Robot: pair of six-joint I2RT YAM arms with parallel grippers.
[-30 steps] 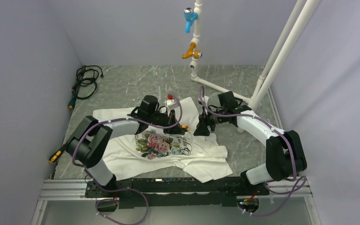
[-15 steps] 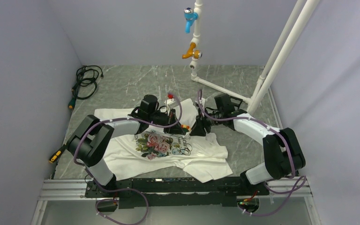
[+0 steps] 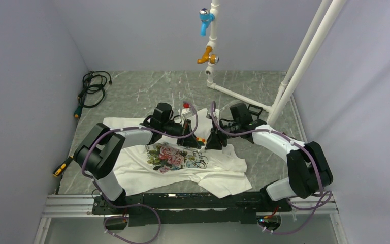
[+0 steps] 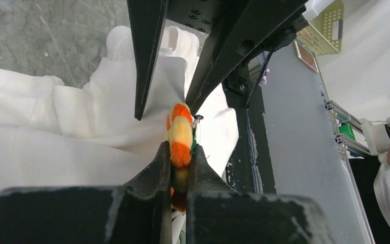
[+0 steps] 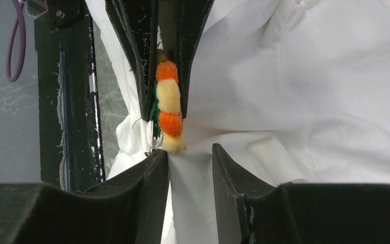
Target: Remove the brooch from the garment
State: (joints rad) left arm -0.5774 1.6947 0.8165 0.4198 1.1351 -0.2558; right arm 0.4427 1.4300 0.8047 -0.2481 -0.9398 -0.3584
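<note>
Left gripper (image 4: 180, 152) clenched on brooch (image 4: 181, 127), likely soft, light; right gripper (image 5: 190, 152) closing astride limp garment (image 5: 310, 101), best pinched beside brooch.

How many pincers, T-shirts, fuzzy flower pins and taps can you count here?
Pincers: 2, the left pincer and the right pincer
T-shirts: 1, the white T-shirt
Flower pins: 1, the orange-yellow brooch
Taps: 2, the blue tap and the orange tap
Total: 6
</note>
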